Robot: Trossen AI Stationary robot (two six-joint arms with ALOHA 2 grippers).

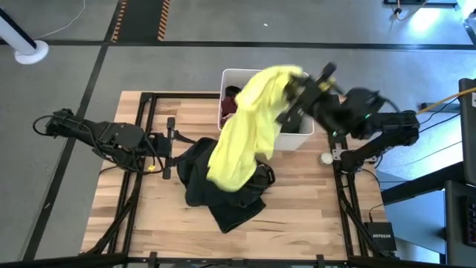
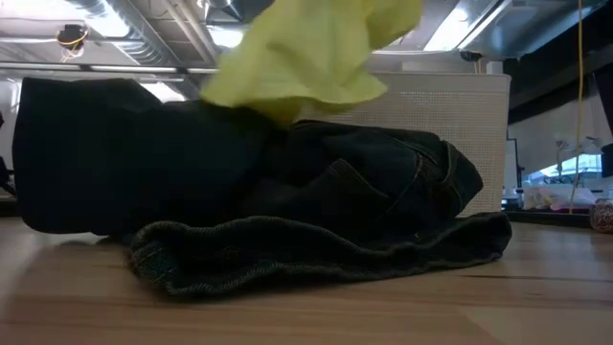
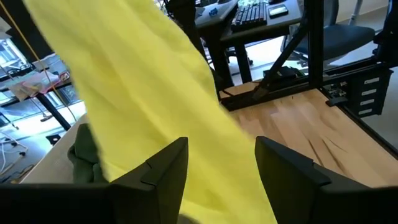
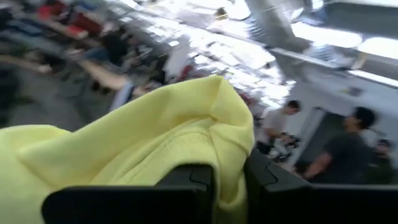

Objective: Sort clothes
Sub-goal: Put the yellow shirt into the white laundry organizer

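Note:
A neon yellow garment hangs from my right gripper, which is shut on it high above the white bin. The garment drapes from over the bin down toward the pile of dark clothes in the table's middle. In the low view the pile shows a black piece and dark green denim lying on the wood. A maroon piece lies in the bin. My left gripper stands open left of the pile, with the yellow cloth hanging beyond its fingers. My right gripper pinches a bunched fold of the yellow garment at its upper end between its two fingers, several layers together. The garment hangs slack below the fingers. Its lower end reaches the top of the dark pile; whether it rests there I cannot tell.
The bin stands at the table's far edge, right of the middle. A small white round thing lies near the right arm's base. Bare wood lies to the right of and in front of the pile. People stand in the room beyond the table.

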